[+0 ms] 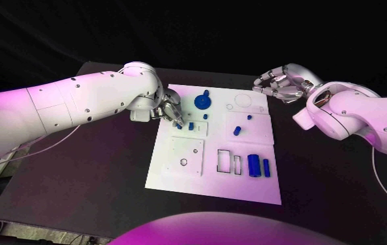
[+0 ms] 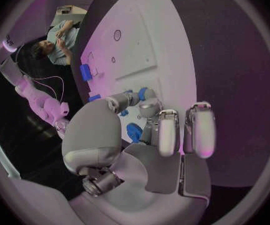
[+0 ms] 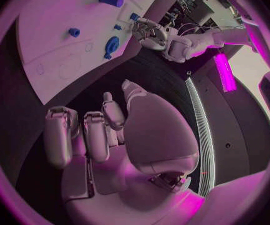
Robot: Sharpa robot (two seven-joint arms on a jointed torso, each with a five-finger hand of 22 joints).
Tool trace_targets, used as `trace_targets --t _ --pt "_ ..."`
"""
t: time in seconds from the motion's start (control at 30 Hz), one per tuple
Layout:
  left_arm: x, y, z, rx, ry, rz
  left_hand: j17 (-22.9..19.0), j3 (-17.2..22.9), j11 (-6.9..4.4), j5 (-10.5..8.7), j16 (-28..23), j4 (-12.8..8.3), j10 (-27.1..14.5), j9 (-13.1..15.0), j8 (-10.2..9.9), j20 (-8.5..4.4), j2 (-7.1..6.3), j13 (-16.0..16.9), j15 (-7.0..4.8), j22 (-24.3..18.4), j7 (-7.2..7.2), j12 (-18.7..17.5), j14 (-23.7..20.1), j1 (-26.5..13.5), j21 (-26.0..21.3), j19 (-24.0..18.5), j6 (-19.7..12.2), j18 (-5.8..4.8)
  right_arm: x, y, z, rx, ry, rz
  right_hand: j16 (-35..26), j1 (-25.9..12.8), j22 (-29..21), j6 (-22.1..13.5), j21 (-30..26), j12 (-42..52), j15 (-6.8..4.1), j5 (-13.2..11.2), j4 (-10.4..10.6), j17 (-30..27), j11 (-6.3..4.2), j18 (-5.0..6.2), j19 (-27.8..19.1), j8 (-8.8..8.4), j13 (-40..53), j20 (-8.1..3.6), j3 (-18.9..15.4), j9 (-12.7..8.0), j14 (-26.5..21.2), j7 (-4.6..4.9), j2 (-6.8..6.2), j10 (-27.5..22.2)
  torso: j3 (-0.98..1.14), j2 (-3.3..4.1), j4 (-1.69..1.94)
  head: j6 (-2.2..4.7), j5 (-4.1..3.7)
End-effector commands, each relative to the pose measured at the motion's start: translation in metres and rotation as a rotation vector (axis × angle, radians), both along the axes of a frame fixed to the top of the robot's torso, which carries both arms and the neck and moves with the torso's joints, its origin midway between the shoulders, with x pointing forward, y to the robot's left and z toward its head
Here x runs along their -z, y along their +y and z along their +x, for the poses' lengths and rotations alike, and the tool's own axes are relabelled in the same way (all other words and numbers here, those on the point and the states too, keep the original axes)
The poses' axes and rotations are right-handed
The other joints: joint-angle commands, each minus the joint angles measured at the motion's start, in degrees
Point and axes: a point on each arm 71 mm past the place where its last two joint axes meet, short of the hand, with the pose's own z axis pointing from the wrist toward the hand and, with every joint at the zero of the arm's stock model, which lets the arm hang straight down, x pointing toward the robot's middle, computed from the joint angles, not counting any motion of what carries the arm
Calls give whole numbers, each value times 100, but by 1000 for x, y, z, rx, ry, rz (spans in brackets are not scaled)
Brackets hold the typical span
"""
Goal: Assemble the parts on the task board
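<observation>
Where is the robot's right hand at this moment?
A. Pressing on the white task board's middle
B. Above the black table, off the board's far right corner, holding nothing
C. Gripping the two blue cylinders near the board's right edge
B: the silver right hand hangs off the white task board, its fingers curled on nothing.

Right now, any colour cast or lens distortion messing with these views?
Head view: magenta light tints the left arm; task board edges stay straight. Left wrist view: fisheye bends the board's edge, left hand looms large. Right wrist view: heavy magenta wash over the right hand, board curved.
</observation>
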Motion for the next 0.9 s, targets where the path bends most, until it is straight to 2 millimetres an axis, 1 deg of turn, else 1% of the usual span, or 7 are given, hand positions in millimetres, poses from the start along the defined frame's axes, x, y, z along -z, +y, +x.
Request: trace_targets --t 0.03,0.3,0.5,0.53,0.6,0.73,0.9 --pt "8 -1 -6 34 42 27 1131 311 -26 -38 25 -352 31 -7 -39 -24 0 11 -35 475 -23 31 496 -62 17 15 12 -86 0 1 -1 -16 -1 -6 -35 19 917 12 -32 -32 -25 -46 -7 659 3 112 47 35 -1 -40 -5 -9 385 0 -18 -20 -1 2 1 -7 -5" --pt "8 -1 -5 33 38 29 1124 158 -32 -61 22 -266 24 -15 -52 -31 -17 3 -41 469 -32 29 494 -113 9 13 38 -84 0 1 -1 -16 -2 -5 -35 19 917 12 -32 -32 -25 -46 -7 659 3 112 47 35 -1 -40 -5 -9 385 0 -18 -20 -3 1 2 -4 13" --pt "8 0 -4 24 29 28 1116 -3 -33 -77 18 -129 13 -27 -74 -36 7 0 -43 466 -32 30 492 -174 2 13 56 -84 0 1 -1 -16 -3 -5 -39 13 915 12 -36 -36 -24 -63 -4 653 3 113 45 36 -7 -40 -8 -10 384 0 -18 -23 -2 2 2 0 13" --pt "8 0 -3 23 28 28 1114 -72 -31 -85 17 -74 8 -30 -77 -36 2 -7 -41 462 -29 27 491 -210 -3 10 66 -83 0 1 -1 -15 -3 -5 -39 13 915 12 -36 -36 -24 -63 -4 653 3 113 45 36 -7 -40 -8 -10 384 0 -18 -23 -2 1 3 0 11" --pt "8 1 -3 21 27 29 1113 -378 -26 -106 16 111 4 -37 -89 -34 -29 1 -37 464 -27 38 490 -323 -7 13 100 -84 0 1 -1 -15 -3 -5 -38 9 915 11 -37 -36 -24 -73 -2 655 4 113 44 36 -7 -40 -10 -10 384 0 -19 -24 -1 2 4 0 9" --pt "8 2 -3 21 25 31 1106 -965 -23 -113 13 383 -17 -53 -129 -34 -67 -7 -38 461 -27 41 488 -317 -20 14 127 -83 0 1 -1 -15 -4 -4 -38 9 915 11 -37 -36 -24 -73 -2 655 4 113 44 36 -7 -40 -10 -10 384 0 -19 -24 -2 1 0 -2 15" --pt "8 2 -3 20 24 32 1101 -1232 -21 -117 10 545 -22 -62 -151 -35 -58 -9 -35 458 -23 43 487 -277 -28 13 139 -82 0 1 -1 -16 -4 -4 -43 0 905 9 -54 -43 -24 -88 1 645 4 117 35 36 -15 -40 -16 -11 382 1 -22 -30 -2 2 1 -5 11"
